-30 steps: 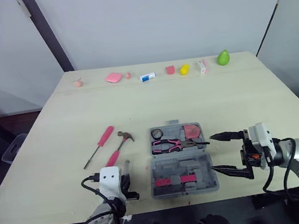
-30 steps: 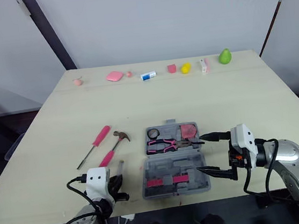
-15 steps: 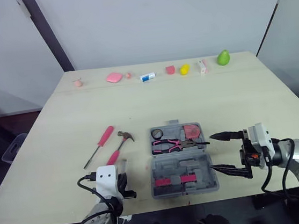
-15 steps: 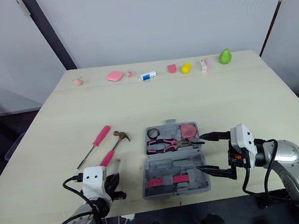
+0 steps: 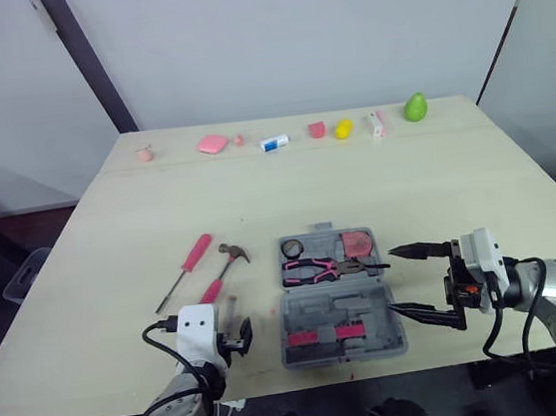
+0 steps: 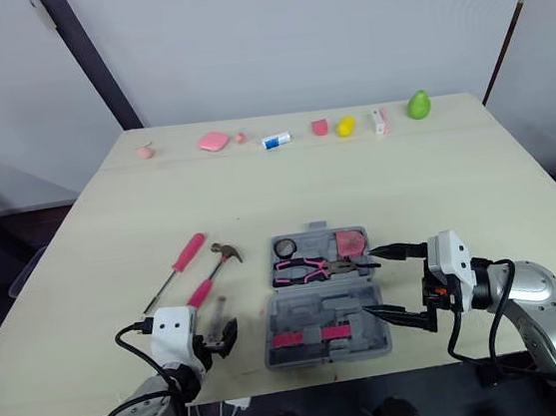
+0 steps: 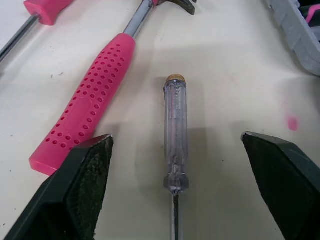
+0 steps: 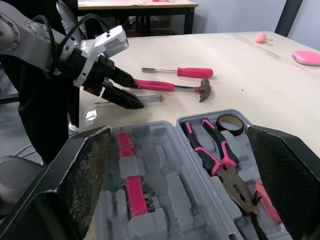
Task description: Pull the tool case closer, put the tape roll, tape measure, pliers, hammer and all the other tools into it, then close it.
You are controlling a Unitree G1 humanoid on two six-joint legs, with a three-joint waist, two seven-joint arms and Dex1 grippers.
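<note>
The grey tool case (image 5: pixel 289 319) lies open near the table's front edge. Its far half holds the tape roll (image 5: pixel 295 245), pink-handled pliers (image 5: pixel 317 267) and a pink tape measure (image 5: pixel 359 243). Left of the case lie the pink-handled hammer (image 5: pixel 217 275) and a pink screwdriver (image 5: pixel 187 270). A clear-handled screwdriver (image 7: pixel 175 120) rests on the table between the spread fingers of my left gripper (image 7: pixel 176 137), which is open and touches nothing. My right gripper (image 5: pixel 399 283) is open at the case's right side, its fingers pointing over the tray, holding nothing.
Small items line the table's far edge: a green pear (image 5: pixel 414 107), a yellow piece (image 5: pixel 343 128), pink pieces (image 5: pixel 212 143) and a white-blue tube (image 5: pixel 274 143). The table's front edge runs just below the case and both grippers.
My left gripper has gone from nearly shut to wide open, and the clear screwdriver now lies free on the table between its fingers. The right gripper and the case have stayed put.
</note>
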